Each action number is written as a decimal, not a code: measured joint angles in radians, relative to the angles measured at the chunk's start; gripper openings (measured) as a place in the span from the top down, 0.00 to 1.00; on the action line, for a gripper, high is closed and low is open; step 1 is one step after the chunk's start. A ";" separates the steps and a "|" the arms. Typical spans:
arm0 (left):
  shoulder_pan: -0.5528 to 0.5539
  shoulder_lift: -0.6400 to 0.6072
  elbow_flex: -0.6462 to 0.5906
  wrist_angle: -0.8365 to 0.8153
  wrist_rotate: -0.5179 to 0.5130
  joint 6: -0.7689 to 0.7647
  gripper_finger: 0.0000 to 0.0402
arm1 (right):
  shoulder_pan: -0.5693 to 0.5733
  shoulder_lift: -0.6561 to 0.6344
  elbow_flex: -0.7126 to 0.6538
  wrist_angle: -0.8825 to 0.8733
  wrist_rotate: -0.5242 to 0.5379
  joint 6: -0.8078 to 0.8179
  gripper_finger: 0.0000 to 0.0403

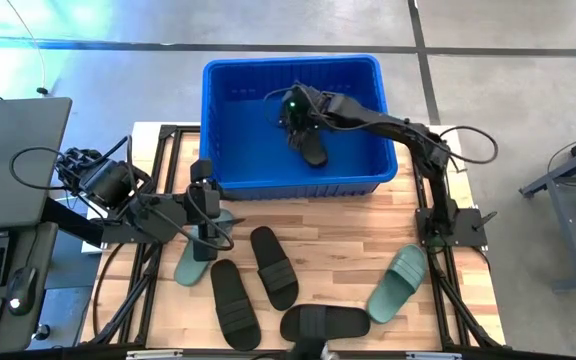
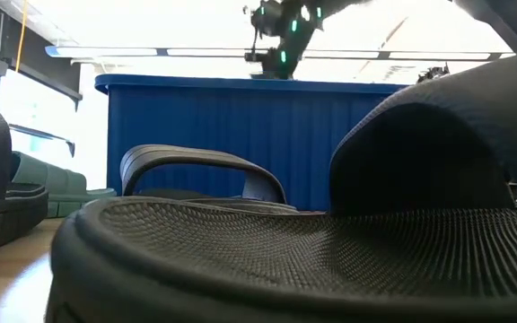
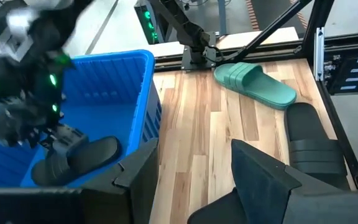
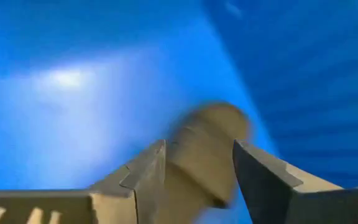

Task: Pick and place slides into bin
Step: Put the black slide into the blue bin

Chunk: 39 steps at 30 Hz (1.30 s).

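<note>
The blue bin [image 1: 230, 100] stands at the table's far side. My right gripper [image 1: 298, 118] reaches into it and has let go of a black slide [image 1: 312, 148], which also shows in the left wrist view [image 3: 79, 158]. My left gripper [image 1: 205, 232] is open and empty above a sage green slide [image 1: 196, 260] at the table's left. Three black slides [image 1: 234, 298] [image 1: 273, 265] [image 1: 323, 322] and a second green slide [image 1: 398, 283] lie flat on the table. My right gripper has nothing between its two fingers [image 4: 148, 180], which stand part open above the black slide. The slide is below the fingers inside the bin. Whether it rests on the bin floor cannot be told.
The bin's near wall [image 2: 240, 135] rises behind the slides on the table. A laptop and cables [image 1: 8, 170] lie off the table's left. Black frame rails [image 1: 438, 215] run along both table sides. Bare wood [image 1: 348, 225] lies between the bin and the slides.
</note>
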 joint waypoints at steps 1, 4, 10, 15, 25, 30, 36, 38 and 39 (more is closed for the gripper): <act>0.000 0.000 0.000 0.000 0.000 0.000 0.54 | 0.014 -0.001 0.049 -0.049 -0.072 0.003 0.57; 0.000 0.000 0.000 -0.001 0.000 0.003 0.54 | 0.068 -0.003 0.194 -0.173 -0.243 0.003 0.60; 0.000 0.000 0.000 -0.011 0.009 0.003 0.54 | 0.201 -0.077 0.288 -0.341 -0.482 0.012 0.65; 0.000 0.006 0.001 -0.050 0.123 0.003 0.54 | 0.344 -0.190 0.125 -0.466 -0.460 0.035 0.65; 0.000 0.110 0.001 -0.105 0.184 -0.009 0.54 | 0.657 -0.240 -0.242 -0.484 -0.305 0.197 0.53; 0.013 0.166 -0.001 -0.106 0.341 -0.026 0.54 | 0.767 -0.240 -0.369 -0.513 -0.270 0.403 0.47; 0.013 0.199 -0.001 -0.113 0.383 -0.023 0.54 | 0.912 -0.240 -0.479 -0.223 -0.227 0.554 0.46; 0.013 0.198 -0.001 -0.113 0.381 -0.001 0.54 | 0.969 -0.240 -0.524 -0.102 -0.248 0.432 0.48; 0.013 0.198 -0.001 -0.113 0.380 0.006 0.54 | 0.998 -0.240 -0.542 -0.053 -0.248 0.360 0.48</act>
